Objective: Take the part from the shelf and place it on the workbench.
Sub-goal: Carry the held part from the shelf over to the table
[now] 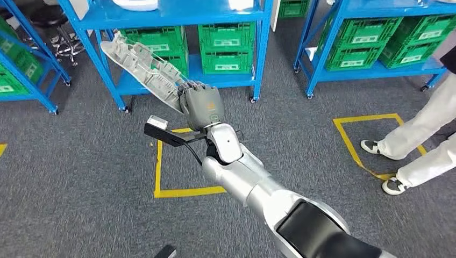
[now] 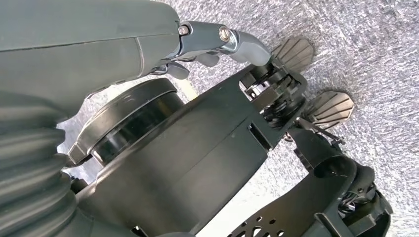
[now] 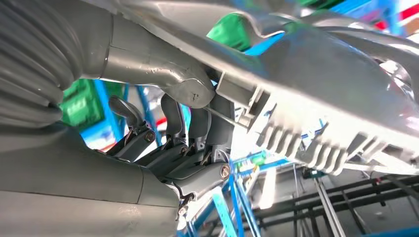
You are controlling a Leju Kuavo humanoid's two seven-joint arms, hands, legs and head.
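My right arm reaches forward from the lower right of the head view. Its hand (image 1: 201, 105) grips one end of the part (image 1: 141, 63), a long light grey ribbed plastic moulding. The part sticks up and to the left, held in the air in front of the blue shelf (image 1: 177, 13). In the right wrist view the thumb (image 3: 163, 74) presses on the part (image 3: 321, 94) and the dark fingers (image 3: 197, 128) wrap the other side. My left hand (image 2: 148, 44) hangs over the grey carpet, fingers (image 2: 232, 39) stretched out, holding nothing.
Blue shelf units hold green crates (image 1: 226, 45) ahead, with more crates (image 1: 371, 40) to the right and another shelf (image 1: 24, 70) at far left. Yellow tape squares (image 1: 185, 191) mark the carpet. A person's legs in white trousers (image 1: 414, 140) stand at the right.
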